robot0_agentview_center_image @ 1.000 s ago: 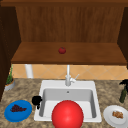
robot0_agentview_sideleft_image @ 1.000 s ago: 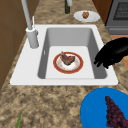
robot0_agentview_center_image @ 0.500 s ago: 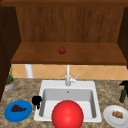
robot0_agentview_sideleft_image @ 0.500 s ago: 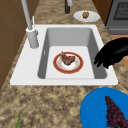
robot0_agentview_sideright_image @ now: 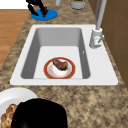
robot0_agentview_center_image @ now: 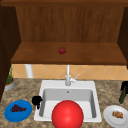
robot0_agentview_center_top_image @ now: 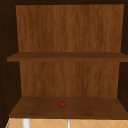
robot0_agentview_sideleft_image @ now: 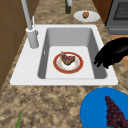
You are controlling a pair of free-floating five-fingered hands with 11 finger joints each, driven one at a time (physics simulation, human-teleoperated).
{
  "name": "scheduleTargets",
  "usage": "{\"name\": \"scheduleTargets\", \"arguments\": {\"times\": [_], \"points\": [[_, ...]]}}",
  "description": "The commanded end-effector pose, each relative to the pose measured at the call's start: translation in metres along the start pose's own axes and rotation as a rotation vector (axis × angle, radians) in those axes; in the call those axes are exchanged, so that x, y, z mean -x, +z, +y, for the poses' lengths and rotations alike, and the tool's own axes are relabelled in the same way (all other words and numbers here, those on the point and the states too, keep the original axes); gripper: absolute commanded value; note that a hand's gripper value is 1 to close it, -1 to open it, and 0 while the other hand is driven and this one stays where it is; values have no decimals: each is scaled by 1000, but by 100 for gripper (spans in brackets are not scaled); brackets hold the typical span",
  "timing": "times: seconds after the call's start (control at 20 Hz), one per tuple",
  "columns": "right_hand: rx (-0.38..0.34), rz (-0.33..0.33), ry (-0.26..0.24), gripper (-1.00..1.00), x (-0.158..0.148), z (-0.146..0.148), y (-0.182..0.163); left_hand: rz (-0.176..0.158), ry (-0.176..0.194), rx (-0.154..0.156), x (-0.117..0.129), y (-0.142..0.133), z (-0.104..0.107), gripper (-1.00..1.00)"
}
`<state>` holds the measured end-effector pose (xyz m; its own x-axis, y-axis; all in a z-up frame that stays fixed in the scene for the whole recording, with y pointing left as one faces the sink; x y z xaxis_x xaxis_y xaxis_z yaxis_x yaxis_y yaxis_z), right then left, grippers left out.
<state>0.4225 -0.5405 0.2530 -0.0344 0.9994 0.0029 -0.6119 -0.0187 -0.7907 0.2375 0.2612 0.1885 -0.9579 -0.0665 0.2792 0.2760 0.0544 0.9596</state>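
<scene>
Two black hands hover at the sink, and neither holds anything. The left hand (robot0_agentview_sideleft_image: 112, 52) hangs over the near rim of the sink (robot0_agentview_sideleft_image: 67, 35) at its left end, fingers loosely drooping and apart, their tips turned toward the basin and touching nothing. The right hand (robot0_agentview_sideright_image: 37, 115) hovers over the counter (robot0_agentview_sideleft_image: 50, 105) at the far right, just beside a white plate (robot0_agentview_sideright_image: 15, 96) of bread (robot0_agentview_sideright_image: 7, 113); whether it is spread or closed cannot be told. The thing the left hand points at is the red-rimmed plate (robot0_agentview_sideleft_image: 79, 65), lying flat on the sink floor with a piece of meat (robot0_agentview_sideleft_image: 67, 59) in its middle. The plate looks stiff, glazed and breakable, probably of moderate weight, and its smooth surface is likely slippery. The meat sits loose and would likely slide if the plate tipped, so the plate wants to be kept level. The best hold seems to be the rim on the side nearest the left hand, pinched above and below, well clear of the meat. The basin walls stand close, leaving little room to get under the rim. A blue plate (robot0_agentview_sideleft_image: 95, 110) of grapes (robot0_agentview_sideleft_image: 115, 115) lies on the counter left of the sink, near the left hand.
</scene>
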Motion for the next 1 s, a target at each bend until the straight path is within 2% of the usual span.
{"name": "scheduleTargets", "arguments": {"times": [0.0, 0.2, 0.3, 0.45, 0.6, 0.75, 0.95], "points": [[1, 0, 0, 100, 0, 3, 3, 0, 0, 0, 0, 0, 0, 0], [19, 9, -4, 100, 0, 5, 7, 0, 0, 0, 0, 0, 0, 0], [37, 21, 1, 100, 0, -4, 6, 0, 0, 0, 0, 0, 0, 0], [9, 21, 6, 100, -8, -18, 21, 0, 0, 0, 0, 0, 0, 0], [1, 36, 8, 100, -19, -31, 37, 0, 0, 0, 0, 0, 0, 0], [25, 60, 2, 100, -35, -34, 54, 0, 0, 0, 0, 0, 0, 0], [68, 56, 21, 100, -58, -34, 73, 0, 0, 0, 0, 0, 0, 0]]}}
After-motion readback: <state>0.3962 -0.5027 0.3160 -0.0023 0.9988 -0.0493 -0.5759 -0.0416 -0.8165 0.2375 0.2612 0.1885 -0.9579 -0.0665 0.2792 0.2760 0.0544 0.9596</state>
